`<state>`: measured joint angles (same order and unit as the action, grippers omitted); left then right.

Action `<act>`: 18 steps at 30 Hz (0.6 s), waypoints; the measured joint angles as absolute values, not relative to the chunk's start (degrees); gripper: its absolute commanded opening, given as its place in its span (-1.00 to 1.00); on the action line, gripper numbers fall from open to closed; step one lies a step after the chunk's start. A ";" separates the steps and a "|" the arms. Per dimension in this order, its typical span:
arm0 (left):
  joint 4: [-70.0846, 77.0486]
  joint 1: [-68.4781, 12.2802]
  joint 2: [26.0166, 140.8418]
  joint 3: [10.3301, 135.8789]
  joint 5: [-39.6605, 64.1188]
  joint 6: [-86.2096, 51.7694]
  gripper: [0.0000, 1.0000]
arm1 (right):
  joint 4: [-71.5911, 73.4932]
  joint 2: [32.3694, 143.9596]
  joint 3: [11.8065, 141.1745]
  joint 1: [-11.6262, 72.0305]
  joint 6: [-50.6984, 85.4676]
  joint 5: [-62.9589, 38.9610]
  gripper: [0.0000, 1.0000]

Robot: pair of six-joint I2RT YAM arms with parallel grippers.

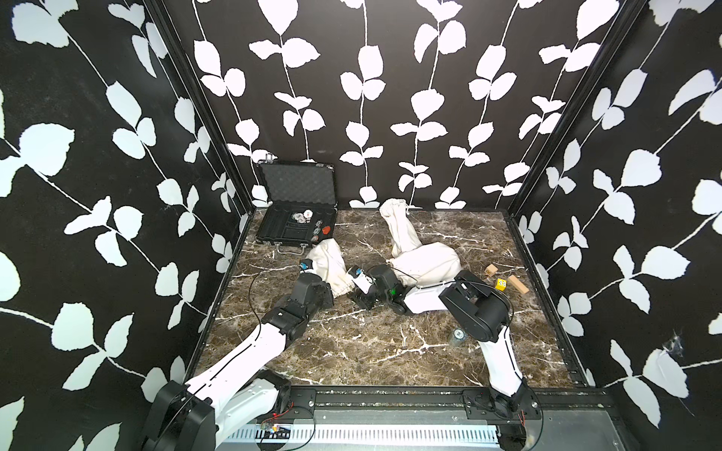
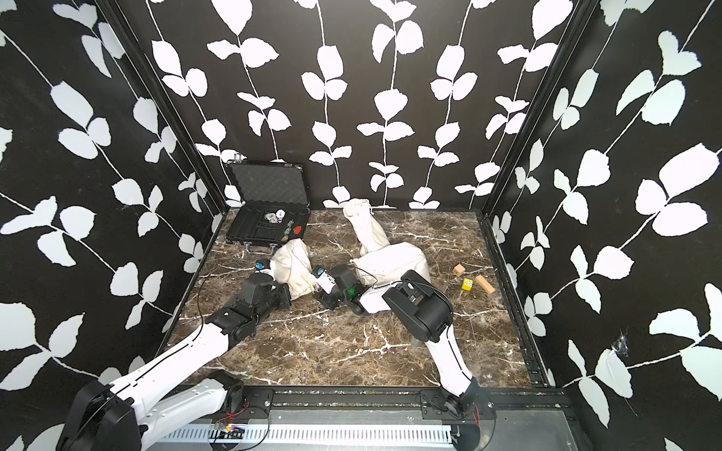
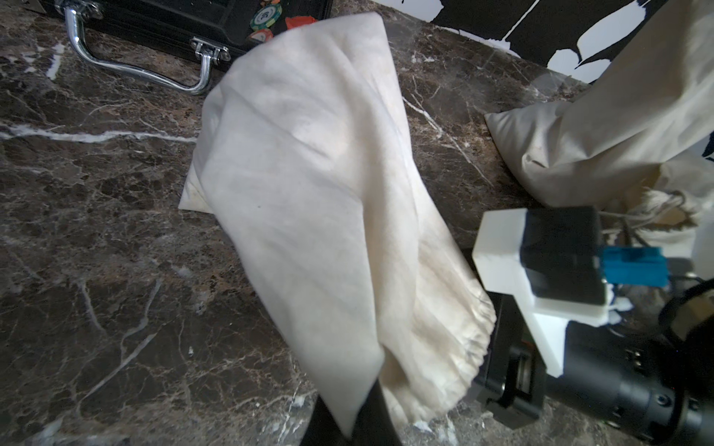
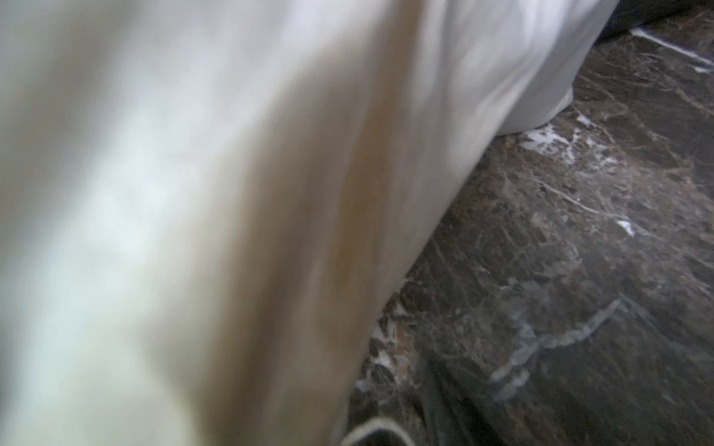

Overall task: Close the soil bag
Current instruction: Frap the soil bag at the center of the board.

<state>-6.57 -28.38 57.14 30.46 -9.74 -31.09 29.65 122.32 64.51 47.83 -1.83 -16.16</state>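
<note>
Soil bag (image 3: 309, 193) rim pinched tight in left hand (image 3: 347, 419) (mouth partly gathered); right hand (image 1: 362, 300) just beside it on tabletop (image 1: 351, 351), can't tell how open.

Soil bag (image 2: 293, 265) on marble table (image 2: 351, 343)

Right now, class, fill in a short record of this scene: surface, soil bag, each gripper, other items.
surface: dark marble table
soil bag: cream cloth, lying by the open black case, gathered mouth toward the arms
left gripper: shut on the soil bag's cloth
right gripper: at the bag's mouth; open or shut unclear
other items: chips in the case, large cloth bag, tall cloth bag, two wooden blocks, yellow die
</note>
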 measured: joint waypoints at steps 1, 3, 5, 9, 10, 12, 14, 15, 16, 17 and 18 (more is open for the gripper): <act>-6.76 -28.38 57.10 30.63 -9.61 -31.11 -1.00 | 29.82 122.41 64.51 47.83 -1.85 -16.40 -0.19; -6.92 -28.29 56.93 30.74 -9.43 -31.14 -1.00 | 30.24 122.58 64.51 47.66 -1.54 -16.84 -0.26; -7.05 -28.14 56.75 30.74 -9.41 -31.24 -1.00 | 30.39 122.67 64.51 47.62 -1.48 -17.23 -0.43; -7.09 -27.79 56.45 30.74 -9.43 -31.38 -1.00 | 30.20 122.67 64.49 47.62 -1.17 -17.98 -0.99; -7.09 -27.62 56.45 30.74 -9.45 -31.42 -1.00 | 30.17 122.67 64.47 47.59 -1.06 -18.17 -1.00; -7.07 -27.05 56.47 30.74 -9.52 -31.48 -1.00 | 30.57 122.56 64.03 47.55 -1.23 -18.52 -1.00; -6.98 -26.20 56.66 30.74 -9.89 -31.48 -1.00 | 30.72 121.58 62.67 47.37 -1.06 -18.44 -1.00; -6.94 -25.76 56.88 30.72 -10.09 -31.48 -1.00 | 30.52 120.75 61.67 47.24 -1.08 -18.26 -1.00; -6.90 -25.32 57.21 30.72 -10.41 -31.48 -1.00 | 30.00 119.33 60.31 47.03 -1.10 -17.89 -1.00; -6.83 -24.91 57.65 30.70 -10.76 -31.48 -1.00 | 29.17 117.73 58.94 46.76 -1.19 -17.45 -1.00; -6.72 -24.51 58.15 30.68 -11.14 -31.46 -1.00 | 28.27 115.66 57.43 46.46 -1.41 -16.73 -1.00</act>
